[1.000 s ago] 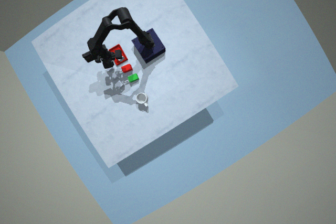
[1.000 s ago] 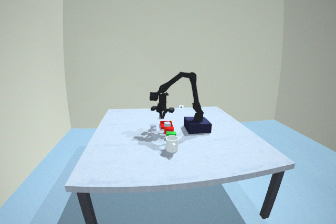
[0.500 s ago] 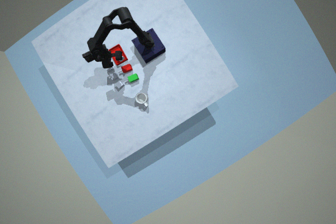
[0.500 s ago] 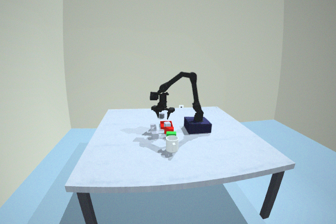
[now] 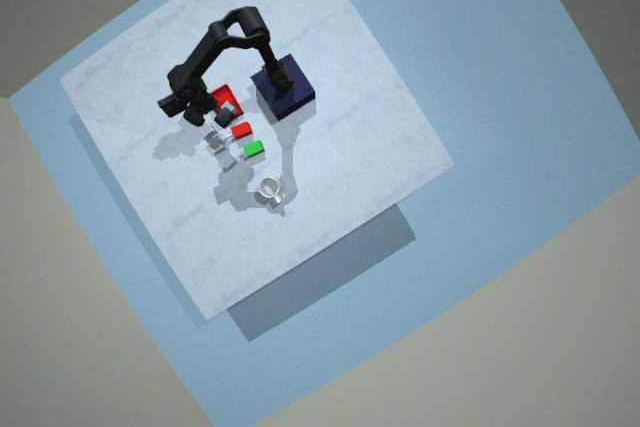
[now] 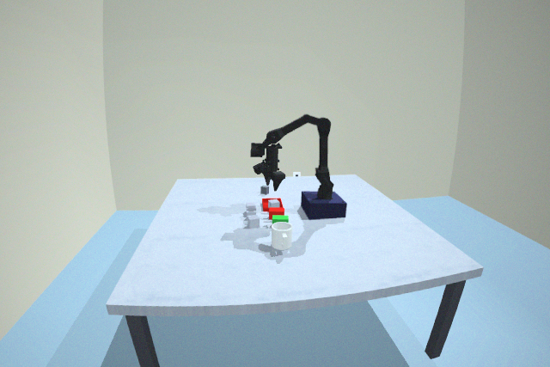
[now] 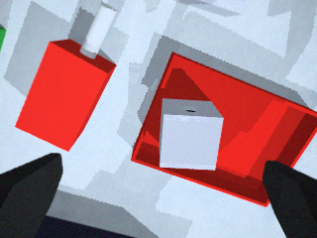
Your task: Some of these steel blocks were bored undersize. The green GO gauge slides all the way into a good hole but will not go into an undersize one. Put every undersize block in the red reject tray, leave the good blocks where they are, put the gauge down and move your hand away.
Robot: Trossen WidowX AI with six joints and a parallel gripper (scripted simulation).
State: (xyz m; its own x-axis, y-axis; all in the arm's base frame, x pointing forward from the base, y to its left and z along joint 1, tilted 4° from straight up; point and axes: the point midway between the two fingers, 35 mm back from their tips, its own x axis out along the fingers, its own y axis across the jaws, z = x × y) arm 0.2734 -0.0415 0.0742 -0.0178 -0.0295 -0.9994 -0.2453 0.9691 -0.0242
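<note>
Wrist view shows a pale grey, dark-holed block (image 7: 190,141) inside the red tray (image 7: 243,190)

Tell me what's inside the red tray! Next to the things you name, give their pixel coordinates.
One steel block (image 5: 227,106) (image 6: 273,204) (image 7: 191,143) sits in the tray (image 5: 225,87) (image 6: 265,199) (image 7: 267,202), leaning to one side of it, with a small dark hole showing. The block covers the bit of tray floor under it, so I can't see what's there.

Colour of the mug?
White, handle included; the mug shows best in the exterior view.
</note>
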